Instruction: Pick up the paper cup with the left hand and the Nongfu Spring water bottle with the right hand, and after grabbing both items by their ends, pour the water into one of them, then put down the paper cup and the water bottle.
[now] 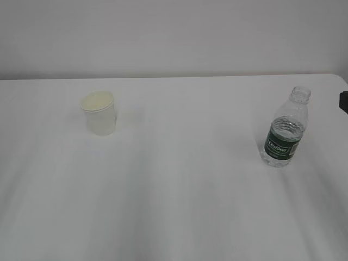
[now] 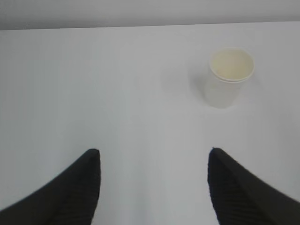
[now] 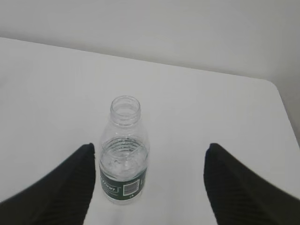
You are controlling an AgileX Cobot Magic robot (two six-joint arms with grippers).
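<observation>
Cup and bottle sitting on a plain white surface (image 1: 179,190)

Tapered paper cup (image 1: 99,112) upper left, ribbed clear bottle (image 1: 285,128) right; left gripper (image 2: 153,157) and right gripper (image 3: 149,151) jaws both apart, empty.

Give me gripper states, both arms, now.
Left gripper: open, empty; paper cup ahead, untouched.
Right gripper: open, empty; water bottle stands between the jaws, near the left one, not gripped.

Bright, even, diffuse light washes the plain white table top (image 1: 179,179) in all three views, flattening contrast. The small white paper cup (image 1: 99,112) casts only a faint, soft shadow; the clear plastic bottle with the dark green label (image 1: 284,129) shows weak highlights. Pictures are slightly soft, without harsh glare.
</observation>
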